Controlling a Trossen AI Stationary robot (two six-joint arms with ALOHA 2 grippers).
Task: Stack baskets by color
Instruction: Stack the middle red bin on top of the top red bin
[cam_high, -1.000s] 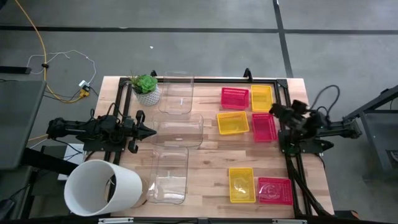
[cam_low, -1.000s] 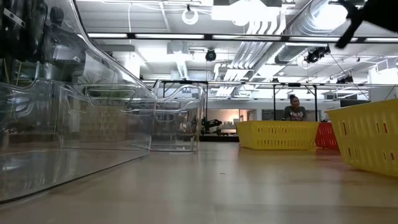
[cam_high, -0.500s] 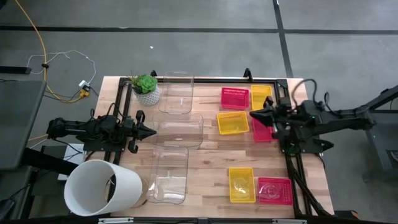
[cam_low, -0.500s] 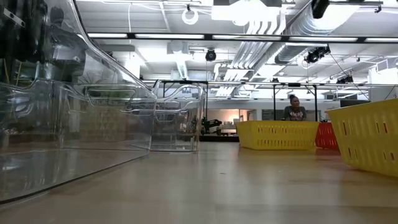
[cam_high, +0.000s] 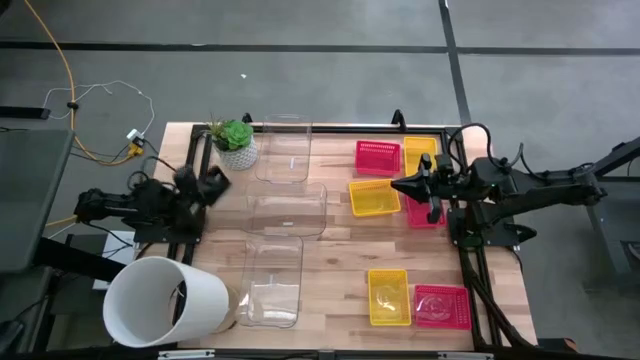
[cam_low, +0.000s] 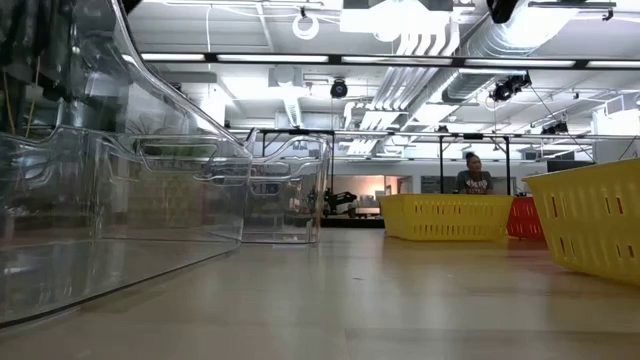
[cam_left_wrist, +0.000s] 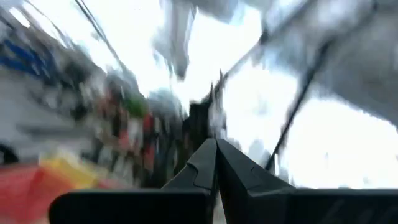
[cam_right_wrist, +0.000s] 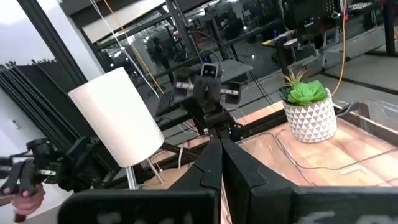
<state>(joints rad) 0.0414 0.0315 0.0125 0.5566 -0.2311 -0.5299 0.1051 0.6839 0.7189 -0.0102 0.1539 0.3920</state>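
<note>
Looking down on the table (cam_high: 330, 290), you have nothing stacked yet: all six baskets lie singly on the wood. Toward the far right corner sit a red basket (cam_high: 377, 157) and a yellow basket (cam_high: 421, 155) side by side, with a second yellow basket (cam_high: 373, 198) just nearer and a second red basket (cam_high: 424, 210) partly hidden under the arm. Near the front edge a third yellow basket (cam_high: 388, 297) and a third red basket (cam_high: 442, 306) rest next to each other, each seeming to hold a clear wrapper. Your right gripper (cam_high: 398, 185) hangs above the far group, between the middle yellow basket and the red one beside it, its fingers pressed together and carrying nothing. Your left gripper (cam_high: 216, 181) is swinging upward at the left edge, fingers likewise closed and empty, beside the three clear bins (cam_high: 287, 208) and the potted plant (cam_high: 235, 143). By my reading the whole job is still ahead: three yellows to nest in one pile, three reds in another.
</note>
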